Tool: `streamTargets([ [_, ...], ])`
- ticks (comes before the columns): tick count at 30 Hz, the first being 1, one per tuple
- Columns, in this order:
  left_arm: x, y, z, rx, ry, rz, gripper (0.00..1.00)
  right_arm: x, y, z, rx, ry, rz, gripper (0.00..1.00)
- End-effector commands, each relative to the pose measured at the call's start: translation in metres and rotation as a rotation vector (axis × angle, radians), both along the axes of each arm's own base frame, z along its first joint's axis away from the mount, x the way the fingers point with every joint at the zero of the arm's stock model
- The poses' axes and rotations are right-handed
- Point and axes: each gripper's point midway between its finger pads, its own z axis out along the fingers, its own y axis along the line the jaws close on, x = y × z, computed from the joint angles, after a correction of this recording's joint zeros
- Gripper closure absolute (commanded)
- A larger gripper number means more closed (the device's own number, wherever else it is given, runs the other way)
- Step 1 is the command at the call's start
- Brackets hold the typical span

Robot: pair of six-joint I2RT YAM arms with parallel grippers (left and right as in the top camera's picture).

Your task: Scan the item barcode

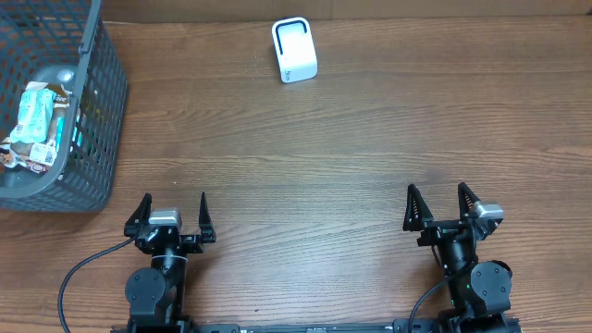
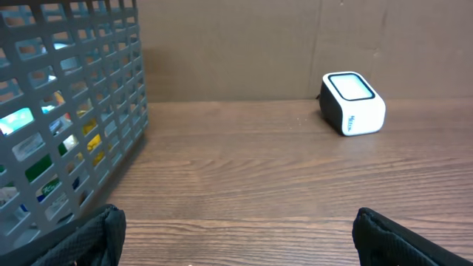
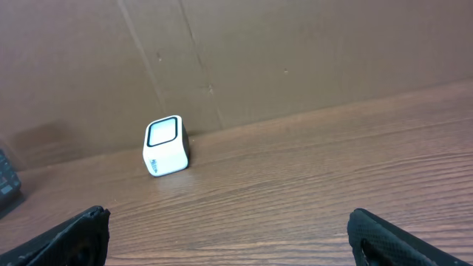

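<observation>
Wooden tabletop [image 1: 370,139] holds the basket [image 1: 104,92] of packets [image 1: 32,111] at far left, well apart from the scanner [image 1: 294,51], and with the left gripper [image 1: 175,211] and right gripper [image 1: 441,205] wide open and empty, a reach inside may snag its wall.

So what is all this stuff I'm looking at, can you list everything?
table: one, brown wood, under everything
basket: one, dark grey mesh, far left of the table
packets: several, mixed colours, inside the basket
scanner: one, white with a dark window, far side of the table, near the middle
left gripper: one, black, near edge on the left, open and empty
right gripper: one, black, near edge on the right, open and empty
</observation>
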Motion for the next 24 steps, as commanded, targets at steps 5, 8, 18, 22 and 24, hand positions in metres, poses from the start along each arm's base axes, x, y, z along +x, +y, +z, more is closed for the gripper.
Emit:
streamTargets([
  [5, 0.000, 0.006, 0.002, 0.021, -0.012, 0.028, 0.00, 0.000, 0.000, -0.002, -0.004, -0.002, 0.002, 0.00],
  [8, 0.000, 0.005, 0.002, 0.021, -0.011, 0.028, 0.00, 0.000, 0.000, -0.002, -0.004, -0.002, 0.002, 0.00],
  [18, -0.001, 0.005, 0.003, 0.019, -0.015, 0.027, 0.01, 0.000, 0.000, -0.002, -0.004, -0.002, 0.002, 0.00],
  [22, -0.004, 0.005, 0.031, -0.004, -0.070, 0.025, 0.00, 0.000, 0.000, -0.002, -0.004, -0.002, 0.002, 0.00],
  [24, -0.008, 0.004, 0.054, -0.018, -0.109, 0.022, 0.00, 0.000, 0.000, -0.002, -0.004, -0.002, 0.002, 0.00],
])
